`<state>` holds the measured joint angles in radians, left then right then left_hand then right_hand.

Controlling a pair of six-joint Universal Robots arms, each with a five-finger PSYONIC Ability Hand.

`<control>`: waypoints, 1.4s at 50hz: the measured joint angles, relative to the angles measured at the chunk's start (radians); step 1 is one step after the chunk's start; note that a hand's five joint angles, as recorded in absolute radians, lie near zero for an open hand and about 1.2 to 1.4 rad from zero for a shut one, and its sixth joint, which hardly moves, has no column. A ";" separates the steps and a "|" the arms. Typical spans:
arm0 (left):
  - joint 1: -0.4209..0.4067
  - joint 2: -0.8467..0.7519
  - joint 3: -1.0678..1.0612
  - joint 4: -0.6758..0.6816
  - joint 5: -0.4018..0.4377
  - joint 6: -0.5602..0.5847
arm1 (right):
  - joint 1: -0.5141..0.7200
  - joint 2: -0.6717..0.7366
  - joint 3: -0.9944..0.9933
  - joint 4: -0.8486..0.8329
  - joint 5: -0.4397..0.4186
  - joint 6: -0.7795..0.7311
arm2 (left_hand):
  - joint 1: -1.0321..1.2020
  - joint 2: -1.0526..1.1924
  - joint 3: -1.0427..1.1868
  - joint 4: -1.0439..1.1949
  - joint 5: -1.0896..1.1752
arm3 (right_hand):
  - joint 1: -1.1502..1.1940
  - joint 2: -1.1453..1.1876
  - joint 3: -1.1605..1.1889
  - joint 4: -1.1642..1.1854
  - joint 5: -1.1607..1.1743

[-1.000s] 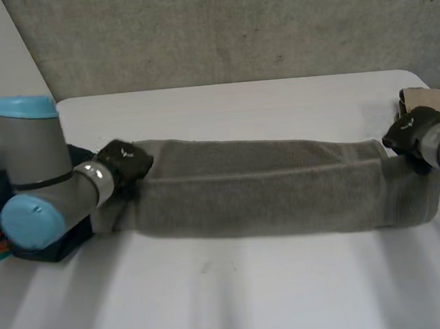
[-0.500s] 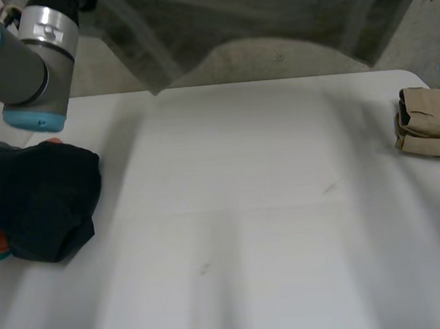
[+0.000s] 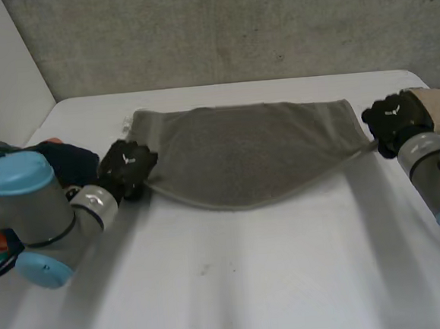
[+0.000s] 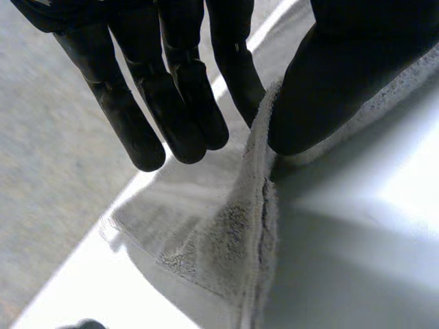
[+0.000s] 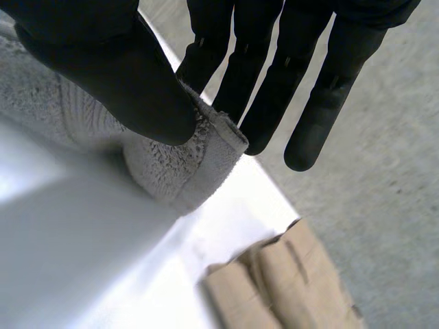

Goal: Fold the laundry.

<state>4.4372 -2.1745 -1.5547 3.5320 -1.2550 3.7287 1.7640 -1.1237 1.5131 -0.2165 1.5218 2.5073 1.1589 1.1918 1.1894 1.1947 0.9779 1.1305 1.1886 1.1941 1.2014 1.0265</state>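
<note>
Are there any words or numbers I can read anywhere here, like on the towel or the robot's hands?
No words or numbers can be read.
The left hand and right hand each bear a small white mark, too small to read.
The grey towel they pinch looks plain.

we see the grey towel (image 3: 246, 151) spread on the white surface (image 3: 252, 284), left hand (image 3: 127, 168) and right hand (image 3: 393, 120) at its near corners.

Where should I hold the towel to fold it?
Take the towel by its two near corners, from the outer sides, as now: left hand pinches one, right hand the other. Its far edge lies flat on the table, so both corners can likely carry over together.
</note>
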 measured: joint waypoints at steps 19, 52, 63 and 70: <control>0.061 -0.034 -0.049 0.000 -0.001 0.017 | -0.102 -0.006 0.019 0.000 -0.002 0.002 | -0.420 -0.463 -0.457 -0.473 -0.431 | 0.000 0.000 0.000 0.000 0.000; 0.097 0.505 -0.370 -0.669 -0.076 0.196 | -0.276 -0.227 0.177 0.578 -0.049 -0.465 | 0.010 0.005 0.004 0.006 0.001 | 0.000 0.000 0.000 0.000 0.000; 0.049 0.330 -0.201 -0.524 -0.090 0.245 | -0.227 -0.140 0.116 0.401 -0.047 -0.355 | 0.010 0.007 0.004 0.006 0.001 | 0.000 0.000 0.000 0.000 0.000; -0.020 0.084 0.130 -0.413 -0.146 0.185 | -0.112 0.032 -0.065 0.245 0.004 -0.264 | 0.010 0.007 0.004 0.006 0.001 | 0.000 0.000 0.000 0.000 0.000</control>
<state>4.4172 -2.0902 -1.4242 3.1190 -1.4011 3.9140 1.6520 -1.0915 1.4479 0.0284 1.5261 2.2432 1.1691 1.1992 1.1937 1.2011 0.9792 1.1305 1.1886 1.1941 1.2014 1.0264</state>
